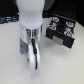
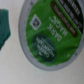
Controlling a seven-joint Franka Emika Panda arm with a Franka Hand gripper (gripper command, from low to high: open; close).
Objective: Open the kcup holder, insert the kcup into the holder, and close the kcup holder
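One kcup (image 2: pixel 51 34) fills the wrist view, its green patterned top facing the camera, so it sits close under the pincer (image 1: pixel 31 54). Whether the pincer is apart or together cannot be told. One kcup holder (image 1: pixel 61 31) stands on the white surface (image 1: pixel 60 65), just beside the pincer, with pods showing in its top.

One kcup (image 2: pixel 51 35) fills the wrist view, its green patterned top facing the camera. One black kcup holder (image 1: pixel 61 32) and one gripper (image 1: pixel 29 50) show in the exterior view.
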